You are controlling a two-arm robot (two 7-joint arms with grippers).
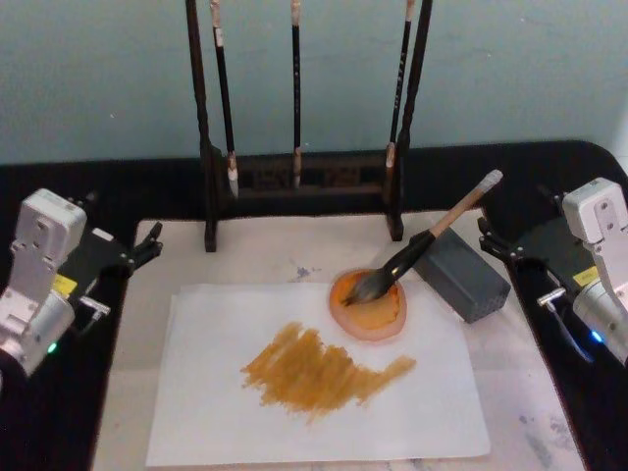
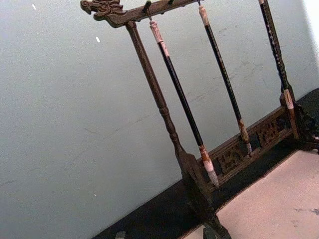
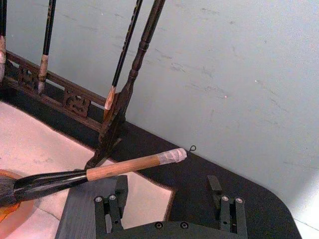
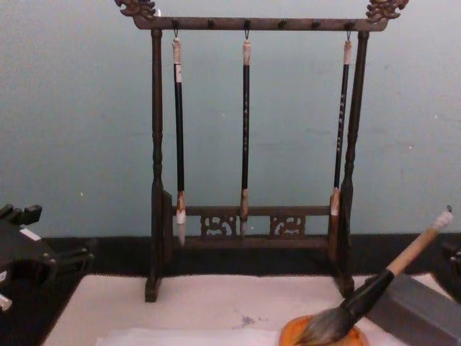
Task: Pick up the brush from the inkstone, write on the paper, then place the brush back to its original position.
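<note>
the brush (image 1: 432,238) lies a little right of the centre in the head view. its bristles rest in the inkstone (image 1: 371,316), and its handle rises to the upper right and leans on a grey block (image 1: 463,275). the inkstone sits on the upper right part of the paper (image 1: 216,412), which has broad orange-brown strokes (image 1: 319,371) in its middle. the right tool (image 1: 488,238) is at the right edge, near the cap of the brush but apart from it. its fingers (image 3: 112,209) are spread with nothing between them. the left tool (image 1: 150,245) is at the left edge over the black desk (image 1: 128,186), also spread and holding nothing. a rack (image 1: 304,182) with three thin brushes stands at the top.
</note>
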